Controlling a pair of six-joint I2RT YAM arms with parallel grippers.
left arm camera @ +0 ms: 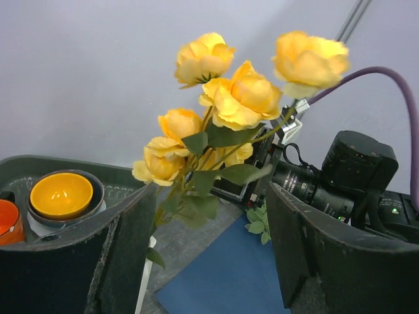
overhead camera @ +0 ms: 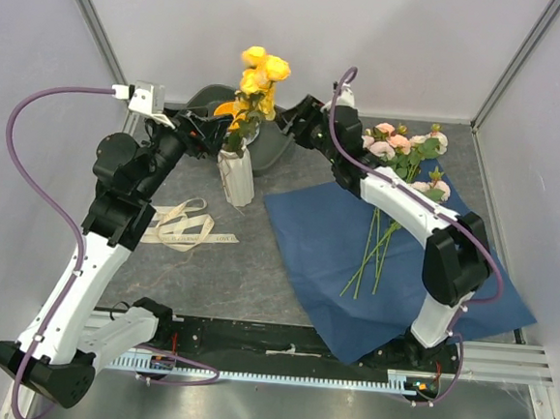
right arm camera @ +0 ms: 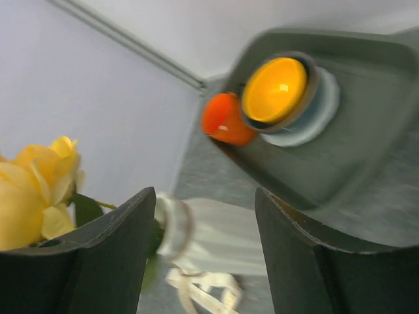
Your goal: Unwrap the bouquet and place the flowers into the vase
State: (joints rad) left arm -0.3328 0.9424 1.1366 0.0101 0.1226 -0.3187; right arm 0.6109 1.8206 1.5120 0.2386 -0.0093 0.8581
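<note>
The white ribbed vase (overhead camera: 235, 177) stands upright left of the blue paper, with yellow flowers (overhead camera: 259, 75) in it. My left gripper (overhead camera: 219, 125) is open beside their stems. In the left wrist view the yellow flowers (left arm camera: 239, 98) rise between the spread fingers, stems close to the left finger (left arm camera: 127, 235). My right gripper (overhead camera: 285, 121) is open on the vase's other side. Its wrist view shows the vase (right arm camera: 219, 237), blurred, beyond the gap. The unwrapped blue paper (overhead camera: 307, 231) lies flat, with pink flowers (overhead camera: 401, 146) on it.
The cream ribbon (overhead camera: 186, 226) lies loose left of the vase. A dark grey tray (right arm camera: 366, 131) at the back holds a yellow bowl (right arm camera: 275, 89) and an orange cup (right arm camera: 222, 120). White walls enclose the table on three sides.
</note>
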